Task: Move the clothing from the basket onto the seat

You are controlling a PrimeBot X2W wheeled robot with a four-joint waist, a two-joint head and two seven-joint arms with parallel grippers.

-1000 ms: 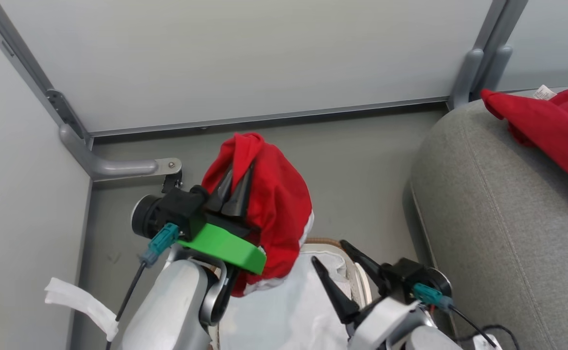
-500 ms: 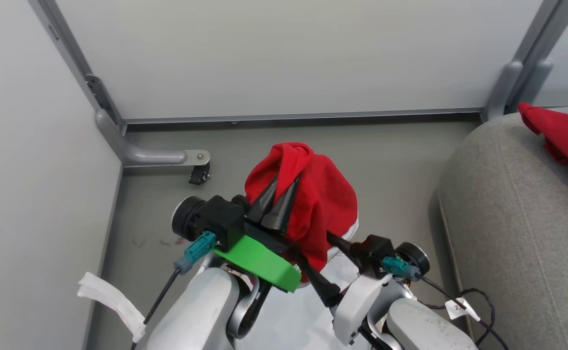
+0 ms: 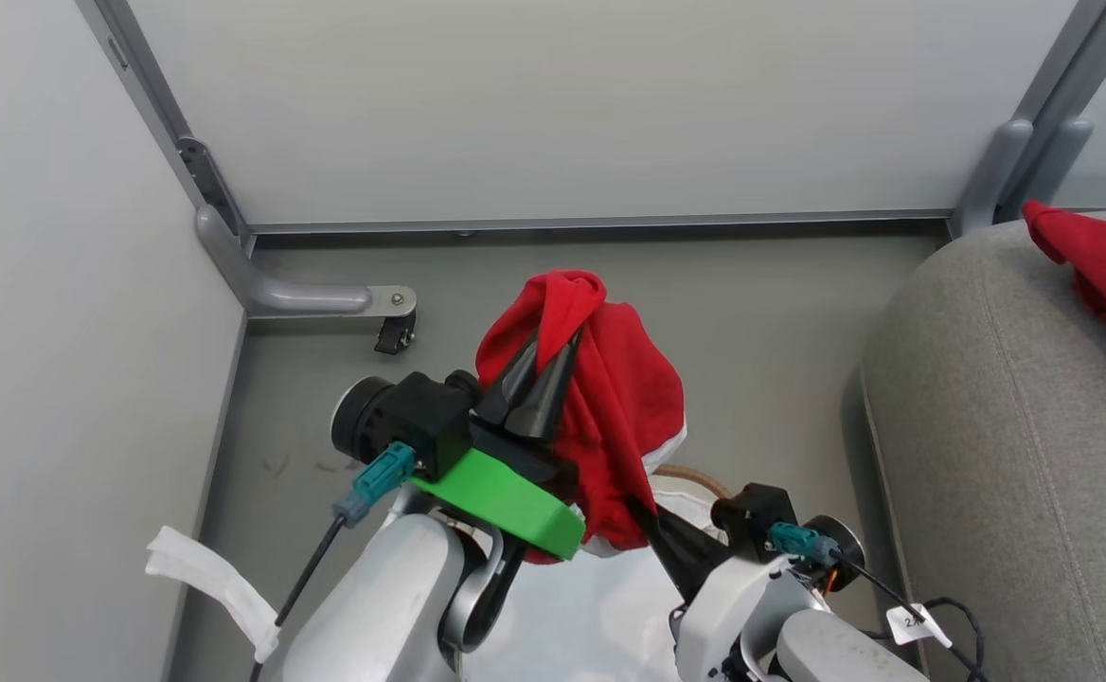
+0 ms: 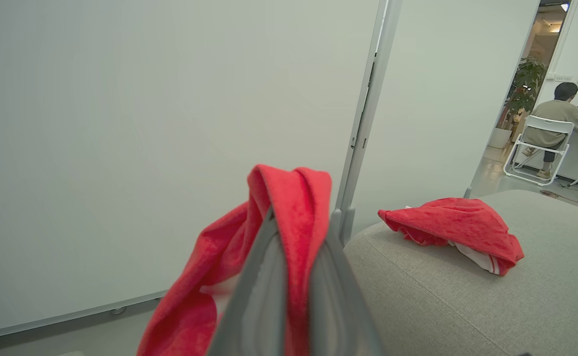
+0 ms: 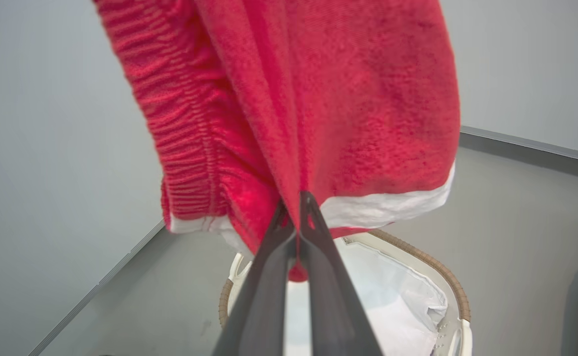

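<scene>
A red garment with white trim hangs above the basket, held by both arms. My left gripper is shut on its top fold, and the cloth drapes over the fingertips in the left wrist view. My right gripper is shut on its lower part, just above the white hem. Below it stands the white basket with its brown woven rim and white liner. The light-grey seat lies to the right. A second red garment rests on the seat.
Pale partition walls stand ahead and to the left, with a grey foot and castor on the floor. A person sits on a white chair far off through a doorway. A cable with a tag trails by the right arm.
The camera has shifted. My right gripper, open a second ago beside the basket, has come in under the hanging garment and shut on its lower part. The left gripper keeps its hold.
</scene>
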